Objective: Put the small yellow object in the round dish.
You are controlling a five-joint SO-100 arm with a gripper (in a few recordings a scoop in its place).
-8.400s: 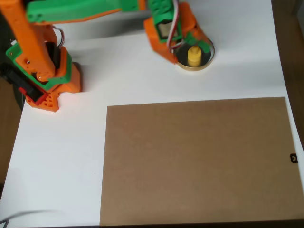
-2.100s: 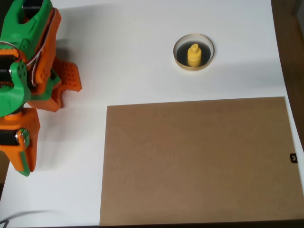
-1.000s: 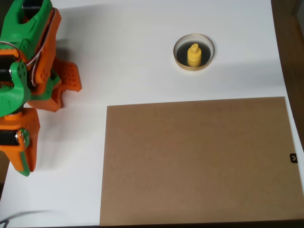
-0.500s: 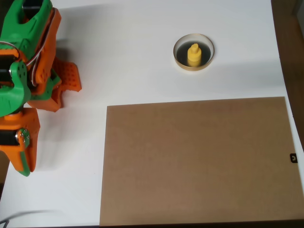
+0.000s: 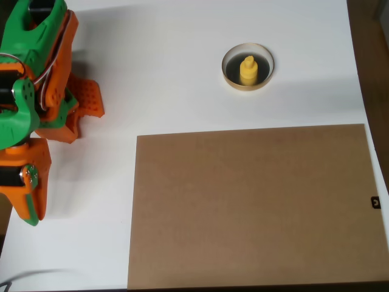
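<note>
In the overhead view the small yellow object (image 5: 247, 69) stands upright inside the round dish (image 5: 227, 75), on its dark inside, near the back of the white table. My orange and green gripper (image 5: 30, 214) hangs far off at the left edge, pointing toward the front. Its jaws lie together with no gap showing and nothing between them. The arm is folded back over its base (image 5: 80, 104).
A large brown board (image 5: 252, 207) lies flat over the front right of the white table (image 5: 164, 73). A small black tag (image 5: 375, 202) sits at the board's right edge. Bare white surface runs between the arm and the dish.
Since 8.4 s ago the arm has left the dish and folded back to the left edge, with the yellow object staying in the dish. Nothing has moved over the last two seconds.
</note>
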